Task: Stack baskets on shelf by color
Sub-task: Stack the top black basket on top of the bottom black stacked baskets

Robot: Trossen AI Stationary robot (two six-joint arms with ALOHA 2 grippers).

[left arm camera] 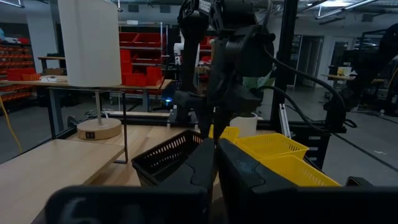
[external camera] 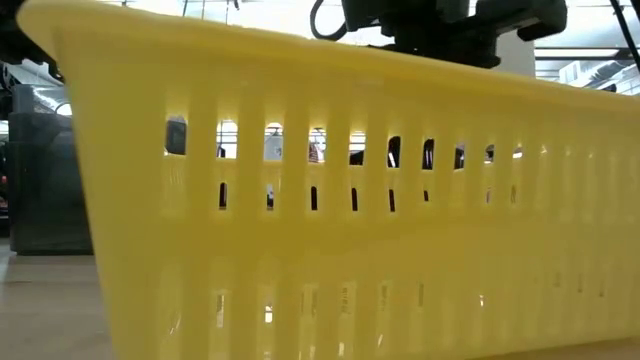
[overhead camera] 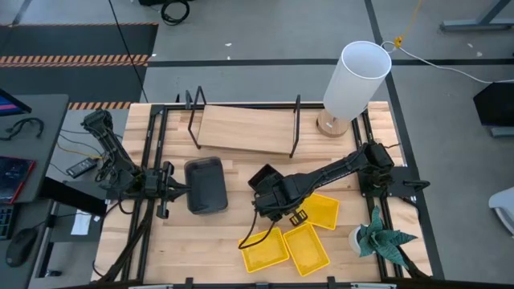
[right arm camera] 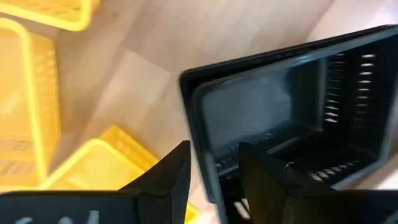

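Black basket [right arm camera: 292, 118] rim between parted right end effector [right arm camera: 214, 165] fingers.

I'm working in what looks like a workshop or robotics lab. Past my slatted wooden table [overhead camera: 241, 233] I see a concrete floor [overhead camera: 265, 32] with striped hazard tape [overhead camera: 72, 59], racks of red storage bins [left arm camera: 140, 62], workbenches [left arm camera: 37, 84], overhead strip lights, and a desk with a keyboard [overhead camera: 6, 217] beside the rig.
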